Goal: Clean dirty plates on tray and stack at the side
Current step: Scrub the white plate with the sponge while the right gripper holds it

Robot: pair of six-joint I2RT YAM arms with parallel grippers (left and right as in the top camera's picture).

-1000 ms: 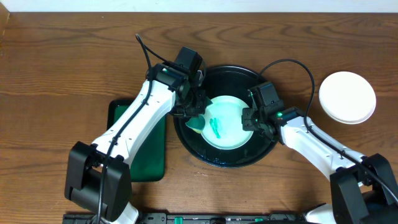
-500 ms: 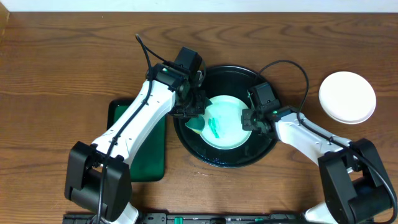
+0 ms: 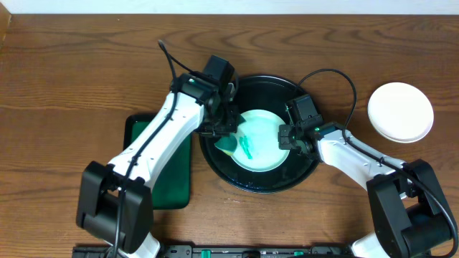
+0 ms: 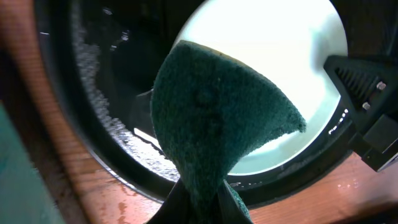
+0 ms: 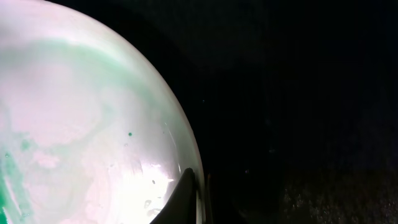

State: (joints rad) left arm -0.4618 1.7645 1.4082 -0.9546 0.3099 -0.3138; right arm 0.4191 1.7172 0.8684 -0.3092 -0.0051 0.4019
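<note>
step: scrub | your left pincer [image 3: 224,132] clamped the pad [image 4: 211,124], right pincer [image 3: 287,138] pinched the plate [image 3: 264,149] rim | next, likely: you had to press pad onto smears [image 3: 247,147]

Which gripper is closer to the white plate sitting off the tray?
Right. The right gripper, shut on the rim of the mint-green plate, is at the black tray's side facing the white plate. The left gripper, holding the sponge, is across the tray, farther away.

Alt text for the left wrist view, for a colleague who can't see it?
A dark green scouring pad, pinched in the left tool, overlaps the edge of a pale mint plate lying in the glossy black tray. Wooden table shows at lower left.
</note>
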